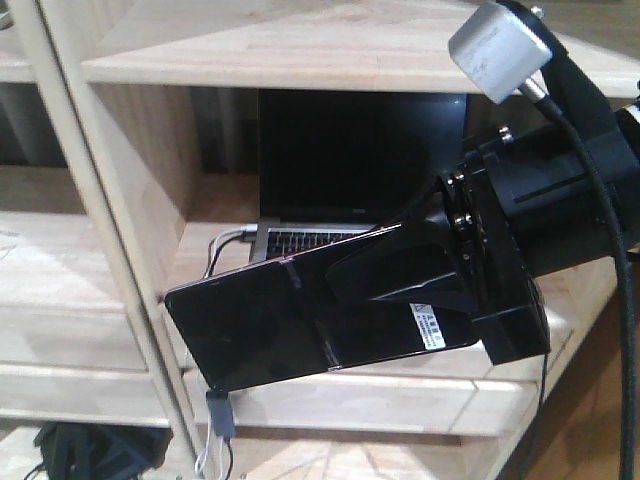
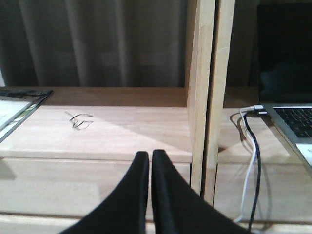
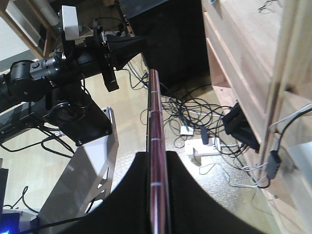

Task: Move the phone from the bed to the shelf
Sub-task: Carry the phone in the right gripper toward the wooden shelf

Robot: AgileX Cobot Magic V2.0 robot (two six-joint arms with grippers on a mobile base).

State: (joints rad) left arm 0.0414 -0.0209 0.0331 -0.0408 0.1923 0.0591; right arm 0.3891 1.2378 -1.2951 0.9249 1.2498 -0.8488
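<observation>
Exterior front-facing view shows you the right gripper (image 1: 365,275) clamped on the phone (image 1: 250,325), in front of the shelf (image 1: 380,405), laptop (image 1: 350,150) at its 1 o'clock, while the left wrist view shows the left gripper (image 2: 149,161) pressed together.

All 3 views share the shelf (image 1: 300,50) — front and left wrist facing it, right wrist sidelong.

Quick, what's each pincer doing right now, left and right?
Left pincer: closed, holding nothing.
Right pincer: closed on the phone.
</observation>
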